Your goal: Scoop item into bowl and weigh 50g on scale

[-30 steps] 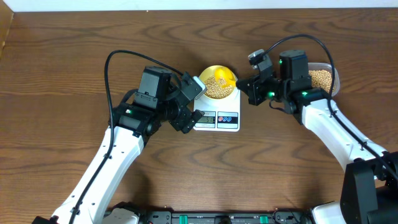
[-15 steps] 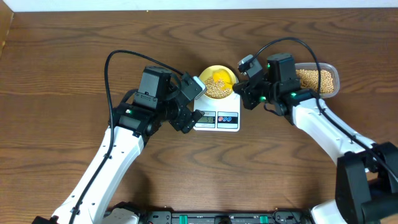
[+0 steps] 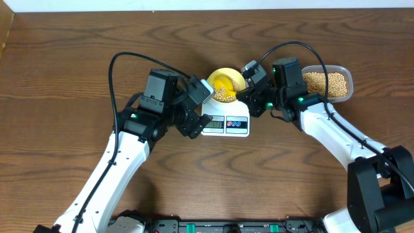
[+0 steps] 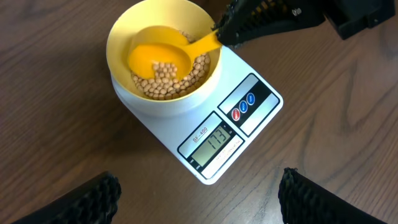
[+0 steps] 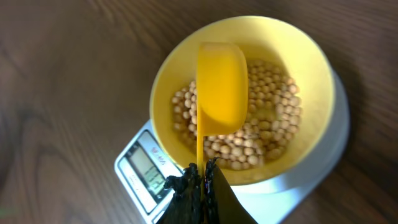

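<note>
Item 1, right pincer: we record it clamped tight on the thin handle of a bright yellow scoop, the two dark fingers pressed together with only the handle between them.

Item 2, scoop: its cup sits inside the bowl, tipped on its side, open side towards the scale's display and, as we see it from the left wrist view, with some beans in its mouth. The handle crosses the bowl's rim at about 4 o'clock in the overhead view. We cannot tell whether the cup touches the beans beneath it.

Item 3, beans: small round tan soybeans cover the floor of the pale yellow bowl in a shallow layer, well below the rim.

Item 4, scale: white, with rounded corners, flat on the wooden surface. The bowl stands on its 12 o'clock half. At its 6 o'clock edge we note a lit grey display, whose digits we cannot read with confidence, and beside it three round buttons, one red and two blue.

Item 5, tub: clear plastic, rectangular, filled with more of the same beans, at 3 o'clock from the bowl, beyond the right arm.

Item 6, left pincer: fingers spread wide and holding nothing, poised just beside the scale at its 9 o'clock side.
</note>
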Action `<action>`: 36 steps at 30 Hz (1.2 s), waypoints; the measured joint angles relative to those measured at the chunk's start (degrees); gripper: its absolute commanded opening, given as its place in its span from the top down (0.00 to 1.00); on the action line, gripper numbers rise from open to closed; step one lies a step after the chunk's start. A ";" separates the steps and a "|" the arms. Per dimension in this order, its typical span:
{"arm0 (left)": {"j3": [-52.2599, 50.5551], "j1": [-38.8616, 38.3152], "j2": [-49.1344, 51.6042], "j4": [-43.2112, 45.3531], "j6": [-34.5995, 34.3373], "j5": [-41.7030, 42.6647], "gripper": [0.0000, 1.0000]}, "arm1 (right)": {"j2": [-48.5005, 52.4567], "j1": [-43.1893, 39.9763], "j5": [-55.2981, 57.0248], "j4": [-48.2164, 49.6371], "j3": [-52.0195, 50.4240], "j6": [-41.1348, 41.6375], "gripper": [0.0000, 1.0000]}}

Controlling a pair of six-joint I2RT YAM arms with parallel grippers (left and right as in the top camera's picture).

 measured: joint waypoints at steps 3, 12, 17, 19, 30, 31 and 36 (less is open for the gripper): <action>0.00 0.00 0.00 0.00 0.00 0.00 0.16 | 0.00 0.00 -1.66 -0.04 0.00 0.26 0.99; 0.00 0.00 0.00 -0.02 0.00 0.00 0.16 | 0.04 -0.02 -4.15 -0.11 0.00 3.89 0.99; 0.00 0.00 0.00 0.00 0.00 0.02 0.16 | 0.04 -0.79 -4.44 -0.09 0.00 7.06 0.99; 0.00 0.00 0.00 0.00 0.00 0.00 0.16 | 0.04 -1.27 -4.57 0.07 0.00 7.91 0.99; 0.00 0.00 0.00 0.00 0.00 0.00 0.17 | 0.04 -3.08 -7.10 5.81 0.02 9.35 0.99; 0.00 0.00 0.00 0.00 0.00 0.00 0.16 | 0.04 -3.08 -7.21 5.88 0.02 9.38 0.99; 0.00 0.00 0.00 -0.02 0.00 0.02 0.16 | 0.04 -3.08 -8.74 5.88 0.02 9.35 0.99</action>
